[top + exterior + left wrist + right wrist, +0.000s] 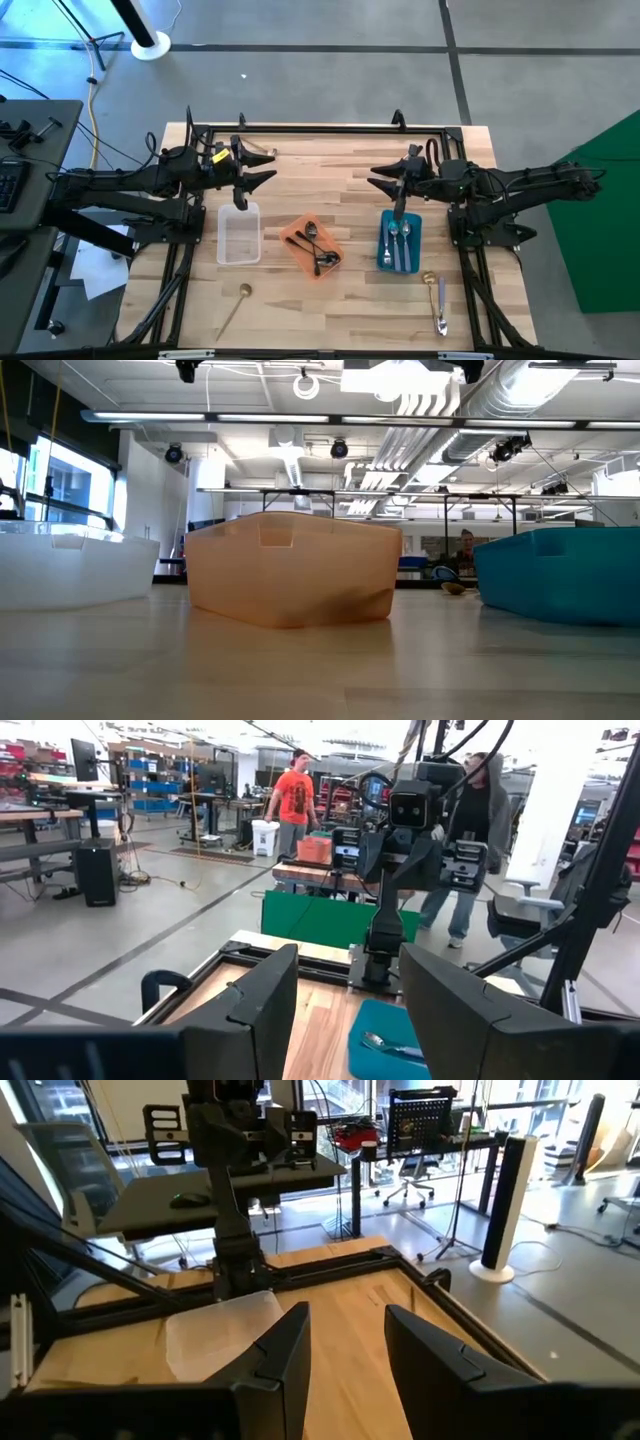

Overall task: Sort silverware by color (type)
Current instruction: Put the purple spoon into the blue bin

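Note:
Both grippers hover open over the far half of the table and touch nothing. My left gripper is beyond the clear tray. My right gripper is beyond the blue tray. Silver spoons lie in the blue tray. Dark spoons lie in the orange tray. One gold spoon lies flat on the table near the front edge. A gold spoon and a lilac-handled spoon lie front right.
The three trays stand in a row across the middle of the table. A black frame borders the far edge. Bare wood lies between the grippers and in front of the trays. People stand in the room beyond.

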You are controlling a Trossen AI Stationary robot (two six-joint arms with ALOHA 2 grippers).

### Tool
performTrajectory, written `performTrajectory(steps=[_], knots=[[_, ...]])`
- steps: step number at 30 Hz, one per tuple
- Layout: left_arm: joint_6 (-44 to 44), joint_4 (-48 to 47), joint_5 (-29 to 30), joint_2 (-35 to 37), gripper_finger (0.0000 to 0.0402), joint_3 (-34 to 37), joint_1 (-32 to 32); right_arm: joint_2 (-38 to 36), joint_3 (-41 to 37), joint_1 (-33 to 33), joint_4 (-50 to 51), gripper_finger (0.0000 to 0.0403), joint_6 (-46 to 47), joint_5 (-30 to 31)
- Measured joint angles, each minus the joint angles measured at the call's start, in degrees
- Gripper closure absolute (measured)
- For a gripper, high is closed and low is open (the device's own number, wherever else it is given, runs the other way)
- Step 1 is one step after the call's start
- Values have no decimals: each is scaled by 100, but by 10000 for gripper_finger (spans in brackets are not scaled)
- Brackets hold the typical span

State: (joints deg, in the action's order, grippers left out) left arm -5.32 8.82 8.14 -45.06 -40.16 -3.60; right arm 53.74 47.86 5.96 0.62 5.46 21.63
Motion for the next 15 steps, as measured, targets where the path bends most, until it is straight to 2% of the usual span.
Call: performTrajectory(steps=[15], knots=[[-201,0,5,0,236,0,0,0,-1,0,2,289,3,22]])
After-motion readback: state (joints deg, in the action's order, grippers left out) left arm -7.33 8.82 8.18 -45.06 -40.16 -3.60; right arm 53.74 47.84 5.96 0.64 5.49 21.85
